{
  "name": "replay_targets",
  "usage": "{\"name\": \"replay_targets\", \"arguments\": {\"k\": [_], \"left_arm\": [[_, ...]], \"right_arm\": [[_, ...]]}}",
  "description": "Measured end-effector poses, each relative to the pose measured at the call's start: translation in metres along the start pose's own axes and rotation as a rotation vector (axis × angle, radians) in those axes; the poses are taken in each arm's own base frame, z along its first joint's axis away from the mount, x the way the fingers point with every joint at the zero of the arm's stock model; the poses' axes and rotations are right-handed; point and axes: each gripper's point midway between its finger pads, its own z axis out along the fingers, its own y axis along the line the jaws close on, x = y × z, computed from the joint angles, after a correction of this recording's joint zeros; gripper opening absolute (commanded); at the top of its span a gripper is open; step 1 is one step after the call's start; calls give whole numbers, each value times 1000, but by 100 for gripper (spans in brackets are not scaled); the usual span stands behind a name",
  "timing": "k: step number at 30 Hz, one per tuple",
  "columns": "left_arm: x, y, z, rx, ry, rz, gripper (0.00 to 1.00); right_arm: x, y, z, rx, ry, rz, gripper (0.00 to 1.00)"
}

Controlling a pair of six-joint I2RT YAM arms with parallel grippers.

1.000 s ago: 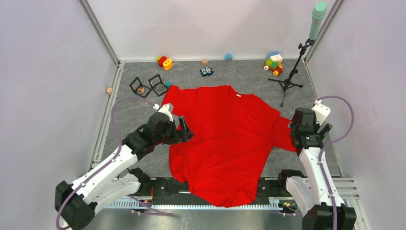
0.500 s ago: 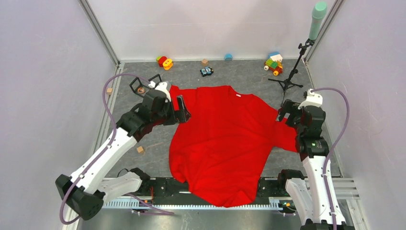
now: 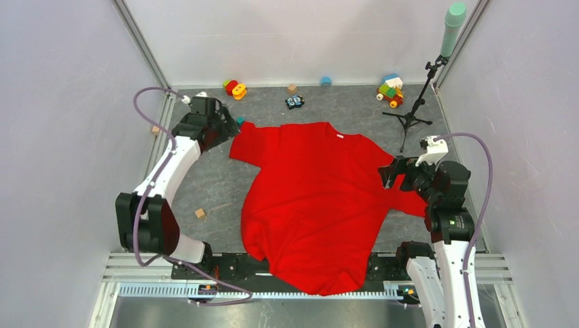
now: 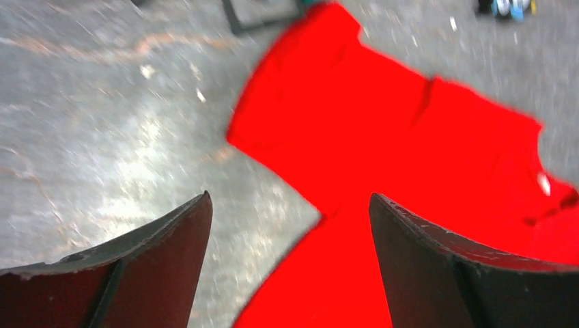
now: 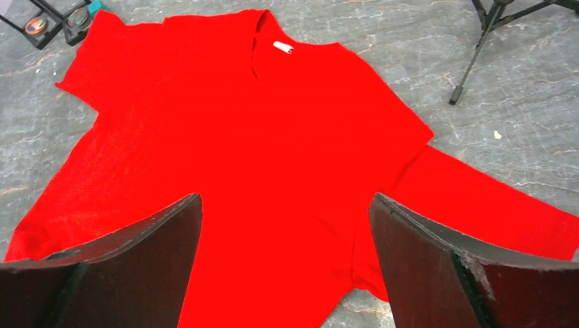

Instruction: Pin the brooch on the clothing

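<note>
The red T-shirt (image 3: pixel 314 198) lies spread flat on the grey table, with its white collar tag (image 5: pixel 283 47) at the far side. Two small black frames (image 5: pixel 42 19) hold round brooch-like pieces beside the shirt's far left sleeve; in the top view my left arm hides them. My left gripper (image 3: pixel 217 132) is open and empty above that sleeve (image 4: pixel 328 102), its view (image 4: pixel 289 196) blurred. My right gripper (image 3: pixel 390 175) is open and empty above the shirt's right sleeve, and it also shows in the right wrist view (image 5: pixel 286 197).
A black tripod (image 3: pixel 410 116) with a green tube stands at the back right. Toys lie along the back wall: a red-yellow one (image 3: pixel 235 89), a small car (image 3: pixel 294 102), a block vehicle (image 3: pixel 390 90). A wooden cube (image 3: pixel 200 213) lies left of the shirt.
My left arm has swung from the shirt's left edge to the far left, over the black frames. My right gripper has moved left, over the right sleeve. The shirt has not moved.
</note>
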Motion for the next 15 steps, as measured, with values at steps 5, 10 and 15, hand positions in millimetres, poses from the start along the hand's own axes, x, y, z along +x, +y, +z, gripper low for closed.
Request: {"name": "replay_targets", "arguments": {"k": [5,10,15], "left_arm": [[-42,42,38,-90,-82,-104,84],[-55,75,77,-175,-80,-153,80],[-66,85,119,-219,-70,-163,77]], "right_arm": [[3,8,-3,-39,10,3,95],[9,10,-5,-53,33,7,95],[15,11,-4,-63,61,7,95]]}}
